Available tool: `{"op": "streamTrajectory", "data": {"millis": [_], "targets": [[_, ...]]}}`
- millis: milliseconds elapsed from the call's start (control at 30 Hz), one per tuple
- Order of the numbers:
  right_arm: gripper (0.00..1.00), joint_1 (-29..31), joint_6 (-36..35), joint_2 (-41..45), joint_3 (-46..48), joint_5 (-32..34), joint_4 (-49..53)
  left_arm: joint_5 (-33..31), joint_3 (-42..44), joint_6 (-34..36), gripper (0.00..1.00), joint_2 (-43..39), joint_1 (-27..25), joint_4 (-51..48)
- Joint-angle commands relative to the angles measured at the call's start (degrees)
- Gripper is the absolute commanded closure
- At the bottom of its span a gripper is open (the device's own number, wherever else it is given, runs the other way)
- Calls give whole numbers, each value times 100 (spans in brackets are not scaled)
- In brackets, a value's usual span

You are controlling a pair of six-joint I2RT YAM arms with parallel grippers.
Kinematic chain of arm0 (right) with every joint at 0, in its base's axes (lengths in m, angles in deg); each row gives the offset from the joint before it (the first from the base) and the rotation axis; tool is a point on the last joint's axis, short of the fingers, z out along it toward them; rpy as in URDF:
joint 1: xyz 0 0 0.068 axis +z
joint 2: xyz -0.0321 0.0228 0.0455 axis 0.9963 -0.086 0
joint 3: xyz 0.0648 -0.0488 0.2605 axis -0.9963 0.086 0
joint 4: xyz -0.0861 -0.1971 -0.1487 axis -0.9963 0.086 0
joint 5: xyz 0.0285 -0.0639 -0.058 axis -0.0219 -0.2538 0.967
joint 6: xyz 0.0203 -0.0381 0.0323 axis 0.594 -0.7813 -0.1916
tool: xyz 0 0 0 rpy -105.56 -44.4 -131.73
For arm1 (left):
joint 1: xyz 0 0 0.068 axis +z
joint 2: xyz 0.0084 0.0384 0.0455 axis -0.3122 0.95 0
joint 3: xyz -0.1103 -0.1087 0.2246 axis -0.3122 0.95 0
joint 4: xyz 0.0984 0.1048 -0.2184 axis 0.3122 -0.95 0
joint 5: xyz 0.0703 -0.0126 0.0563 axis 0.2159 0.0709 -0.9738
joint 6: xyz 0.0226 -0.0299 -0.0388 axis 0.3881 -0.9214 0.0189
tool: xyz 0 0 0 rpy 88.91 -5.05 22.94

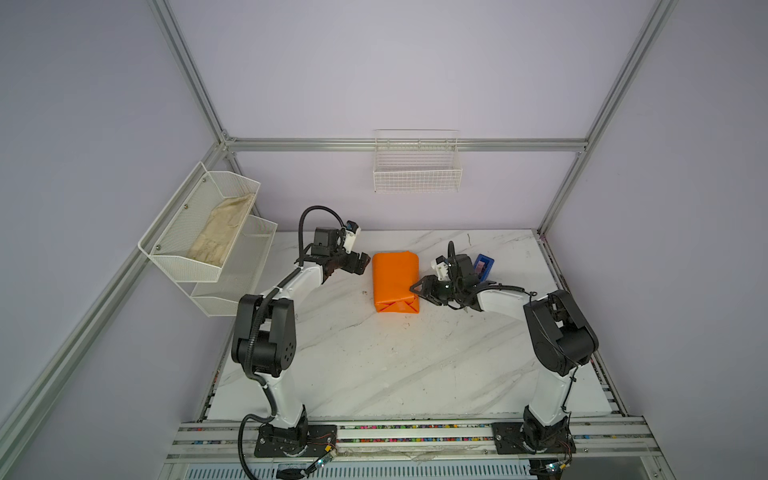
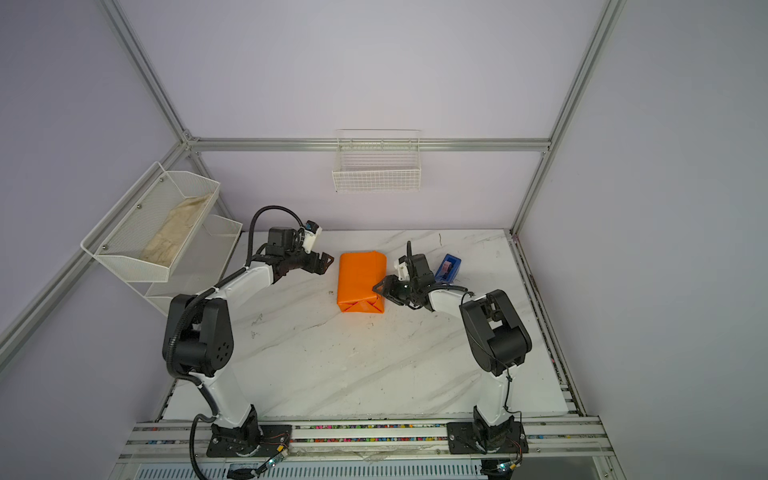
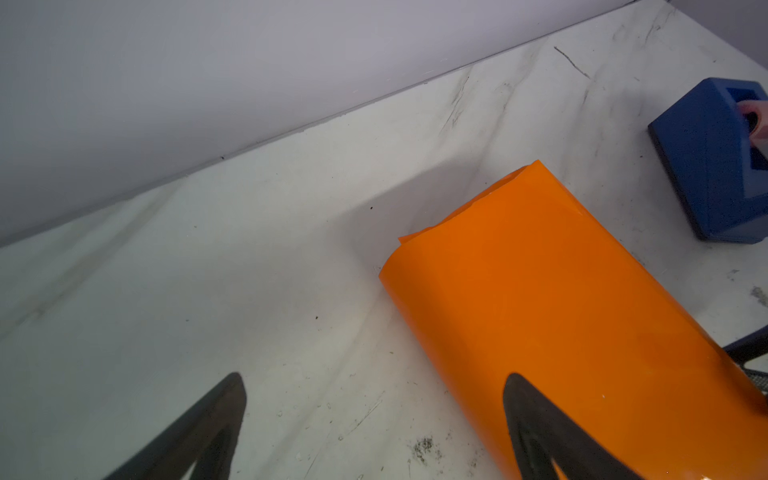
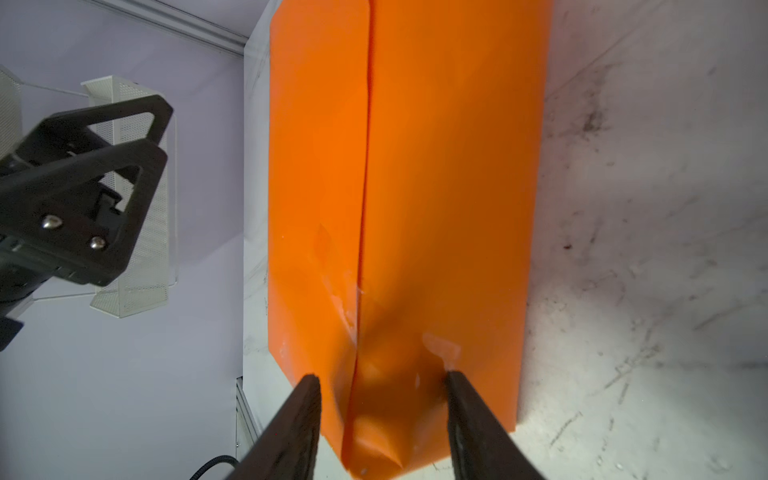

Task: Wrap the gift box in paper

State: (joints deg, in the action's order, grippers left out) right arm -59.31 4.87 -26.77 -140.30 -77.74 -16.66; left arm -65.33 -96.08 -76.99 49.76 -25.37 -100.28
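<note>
The paper (image 1: 395,282) (image 2: 360,278) lies on the marble table as a folded orange parcel, its near end tucked into triangular flaps. The gift box is hidden; only paper shows. My left gripper (image 1: 365,262) (image 2: 328,262) hovers open just left of the parcel's far left corner; in the left wrist view its jaws (image 3: 376,378) stand wide over bare table, with the paper (image 3: 561,311) behind one finger. My right gripper (image 1: 413,289) (image 2: 376,289) is at the parcel's near right edge. In the right wrist view it (image 4: 382,376) stands open, its fingers either side of the paper's (image 4: 436,187) seam.
A blue tape dispenser (image 1: 484,266) (image 2: 449,268) (image 3: 715,166) stands on the table behind the right wrist. A white mesh shelf (image 1: 187,253) holding a beige cloth hangs at the left. A wire basket (image 1: 417,174) hangs on the back wall. Bare table (image 1: 374,374) lies towards the front.
</note>
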Motion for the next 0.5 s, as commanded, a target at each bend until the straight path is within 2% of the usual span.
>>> {"op": "streamTrajectory", "data": {"millis": [0,200,300,467], "targets": [[50,177,119,68,124,-220,-236,1527,-736,-798,6,305,118,-461],[50,912,526,251,282,-189,-469,2396,-1201,-945,10,889,152,-758],[51,1165,660,363,304,-383,-636,2652,-1323,-879,13,1046,138,-968],[49,915,386,894,266,-195,-115,3059,-1357,-532,14,1131,-38,-1163]]}}
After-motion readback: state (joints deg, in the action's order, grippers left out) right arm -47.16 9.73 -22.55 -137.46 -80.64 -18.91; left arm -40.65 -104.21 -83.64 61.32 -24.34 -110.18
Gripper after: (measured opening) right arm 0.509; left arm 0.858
